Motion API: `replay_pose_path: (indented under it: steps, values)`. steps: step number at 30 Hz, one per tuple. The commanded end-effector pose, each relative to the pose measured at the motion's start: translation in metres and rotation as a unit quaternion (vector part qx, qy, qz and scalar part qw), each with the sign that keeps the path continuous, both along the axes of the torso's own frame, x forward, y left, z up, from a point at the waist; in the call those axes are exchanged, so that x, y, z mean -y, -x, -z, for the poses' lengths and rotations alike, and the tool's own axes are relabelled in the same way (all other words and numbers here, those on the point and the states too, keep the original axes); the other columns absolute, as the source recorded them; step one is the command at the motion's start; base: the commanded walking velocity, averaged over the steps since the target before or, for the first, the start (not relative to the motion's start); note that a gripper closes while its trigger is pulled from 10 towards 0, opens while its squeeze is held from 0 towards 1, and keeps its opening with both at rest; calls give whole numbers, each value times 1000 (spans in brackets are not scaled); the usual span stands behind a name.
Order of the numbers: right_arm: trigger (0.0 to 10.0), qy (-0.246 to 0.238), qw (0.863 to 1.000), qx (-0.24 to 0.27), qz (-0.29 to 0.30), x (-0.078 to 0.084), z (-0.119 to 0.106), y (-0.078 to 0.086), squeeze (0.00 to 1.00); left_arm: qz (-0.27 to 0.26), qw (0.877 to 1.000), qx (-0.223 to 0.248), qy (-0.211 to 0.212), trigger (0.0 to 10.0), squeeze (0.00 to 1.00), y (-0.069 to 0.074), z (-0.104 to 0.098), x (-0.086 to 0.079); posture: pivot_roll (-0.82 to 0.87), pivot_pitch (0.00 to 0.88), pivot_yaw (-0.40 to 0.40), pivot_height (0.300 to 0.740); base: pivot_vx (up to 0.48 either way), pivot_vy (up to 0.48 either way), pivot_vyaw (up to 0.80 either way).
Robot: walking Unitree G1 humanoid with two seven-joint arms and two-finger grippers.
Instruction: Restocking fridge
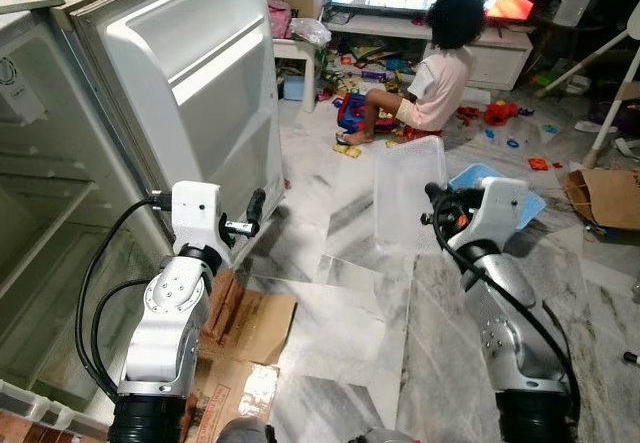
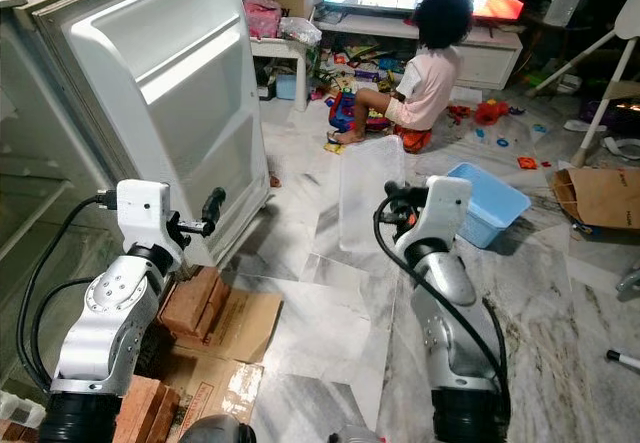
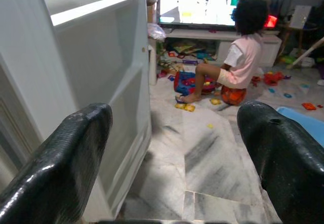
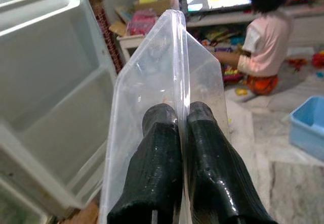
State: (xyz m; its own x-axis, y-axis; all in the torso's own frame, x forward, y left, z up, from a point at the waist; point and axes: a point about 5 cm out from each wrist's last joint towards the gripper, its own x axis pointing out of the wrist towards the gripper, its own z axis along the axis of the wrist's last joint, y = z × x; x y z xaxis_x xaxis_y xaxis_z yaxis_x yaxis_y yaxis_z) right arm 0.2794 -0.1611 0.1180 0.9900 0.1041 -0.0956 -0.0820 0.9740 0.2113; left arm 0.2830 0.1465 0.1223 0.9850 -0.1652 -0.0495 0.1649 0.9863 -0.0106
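The clear plastic tray (image 1: 408,193) is held up on edge over the floor, long side pretty much vertical, wall pinched tight by the right gripper (image 4: 177,133). The open fridge (image 1: 60,263) is off to the robot's left, so the tray gets swung that way. The left gripper (image 3: 177,148), spread and empty, is parked by the fridge door (image 1: 190,83).

Bright daylit room; TV screen (image 3: 202,4) blown out; fingers (image 3: 61,168) sharp.
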Motion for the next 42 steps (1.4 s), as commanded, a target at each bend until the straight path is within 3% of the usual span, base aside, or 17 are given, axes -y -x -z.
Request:
replay_pose_path:
  steps: [1, 7, 15, 27, 42]
  values:
    - [10000, 0, 1000, 15, 7, 2, -7, 0, 0, -1, 1000, 5, -4, 10000, 0, -2, -3, 0, -1, 0, 16, 740, 0, 0, 0]
    - [10000, 18, 1000, 16, -9, -1, -4, 0, 0, 26, 1000, 8, 3, 10000, 0, -3, 0, 9, -13, 0, 10, 740, 228, -140, 400]
    - [10000, 22, 1000, 20, -7, 6, -7, -4, 0, 20, 1000, 8, 8, 10000, 0, -6, -1, 10, -13, 0, 11, 740, 388, -278, 800]
    - [10000, 25, 997, 29, -73, -7, -11, -7, 0, 10, 1000, 6, -1, 10000, 0, -10, 1, 14, -14, 0, 4, 740, 358, -297, 800]
    - [10000, 25, 995, 30, -89, -11, -11, -7, 0, -1, 1000, -1, -12, 10000, 0, -12, 4, 13, -15, 0, 10, 740, 225, -376, 800]
